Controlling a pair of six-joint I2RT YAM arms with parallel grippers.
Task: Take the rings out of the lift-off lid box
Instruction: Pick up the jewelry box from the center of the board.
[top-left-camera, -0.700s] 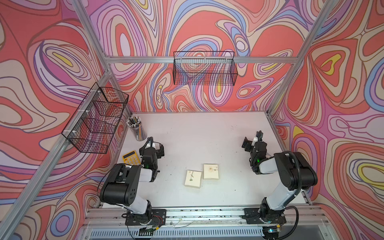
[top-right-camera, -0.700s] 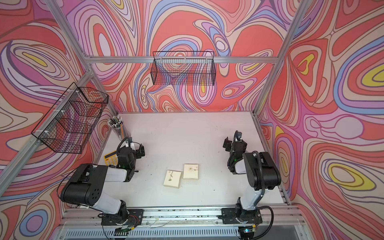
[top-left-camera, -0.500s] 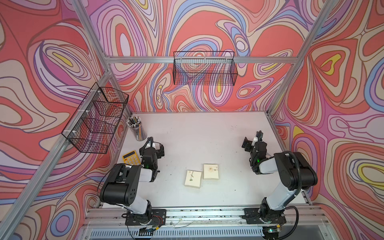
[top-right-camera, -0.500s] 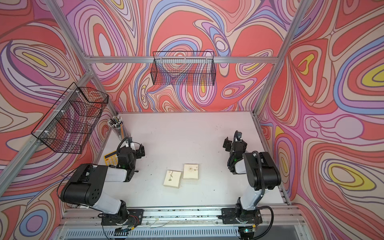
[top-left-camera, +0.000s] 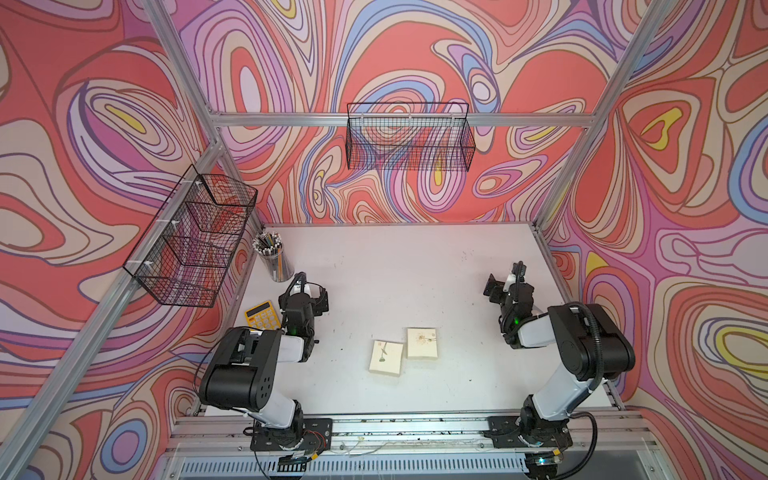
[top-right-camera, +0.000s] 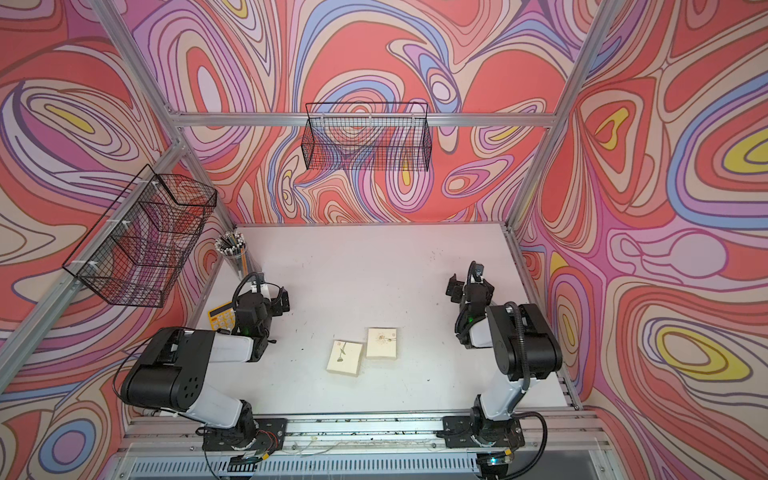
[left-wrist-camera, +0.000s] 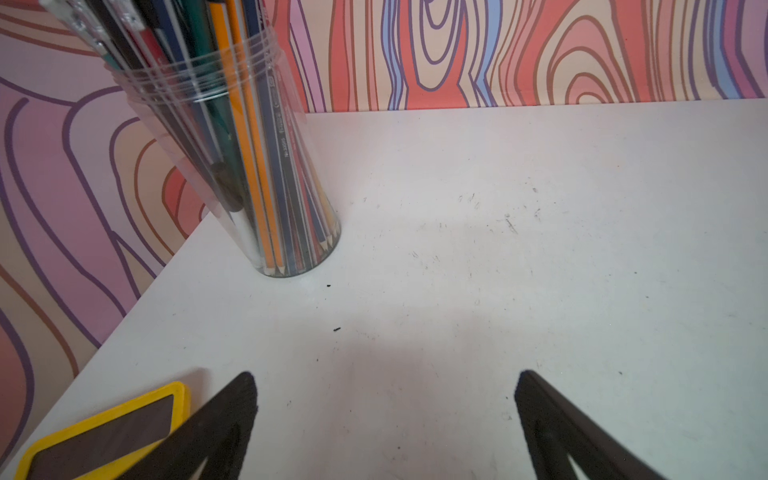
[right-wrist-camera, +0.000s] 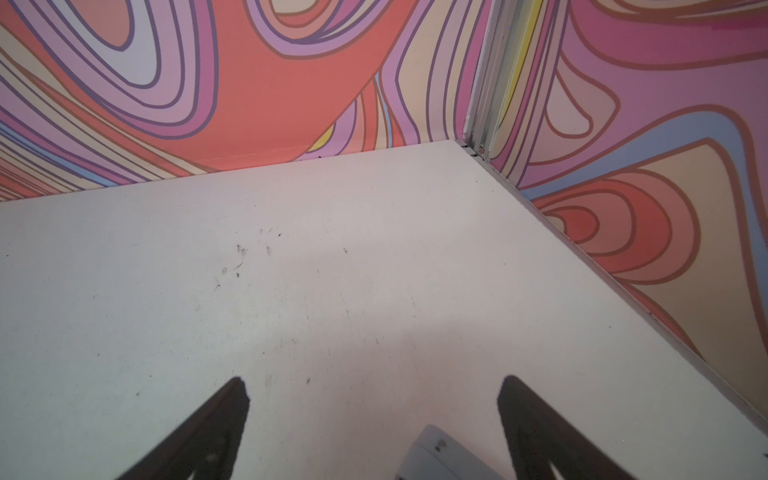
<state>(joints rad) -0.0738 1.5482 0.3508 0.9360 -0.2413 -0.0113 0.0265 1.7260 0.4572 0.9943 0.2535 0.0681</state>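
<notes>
Either side of the cream boxes (top-left-camera: 386, 357), left gripper (left-wrist-camera: 384, 374) and right gripper (right-wrist-camera: 372, 378) face away, jaws wide, empty; neither clearly nearer; rings unseen

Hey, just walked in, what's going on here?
Nothing is being handled at the moment. The left gripper and right gripper both hang open and empty at opposite sides of the table, apart from the two cream boxes lying side by side near the front. No rings can be made out in these views, so I cannot tell whether any are out yet.
</notes>
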